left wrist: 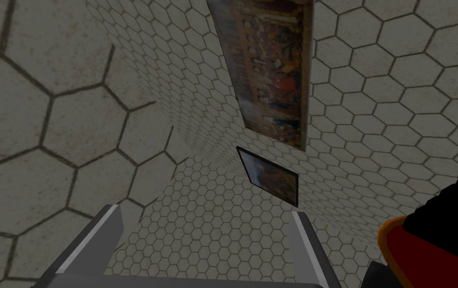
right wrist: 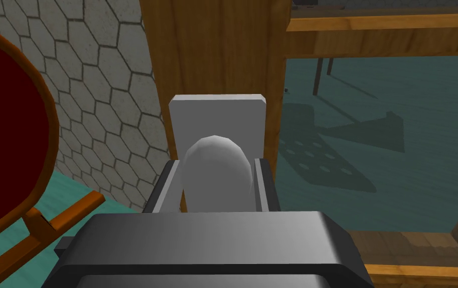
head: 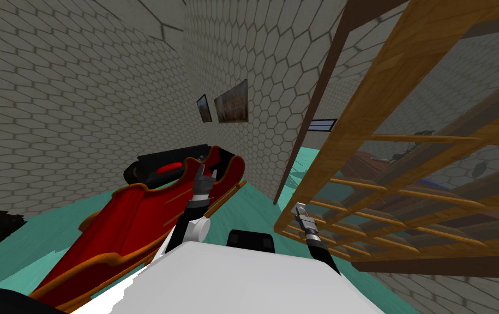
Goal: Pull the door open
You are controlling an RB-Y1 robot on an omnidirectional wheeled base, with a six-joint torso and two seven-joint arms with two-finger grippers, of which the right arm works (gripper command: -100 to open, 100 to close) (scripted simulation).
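Right gripper [right wrist: 216, 164] pinches the smooth, probably slippery grey knob [right wrist: 216, 175], the sensible hold on the stiff, likely heavy wooden glazed door [right wrist: 212, 50] at near right; left gripper [left wrist: 206, 211] gapes wide.

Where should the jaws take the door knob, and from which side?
Grip the rounded grey knob across its two flanks, coming straight on, square to its backplate on the wooden door stile. It bulges out from the plate, so likely only the sides give opposing faces. The right gripper sits that way now, jaws against both flanks.
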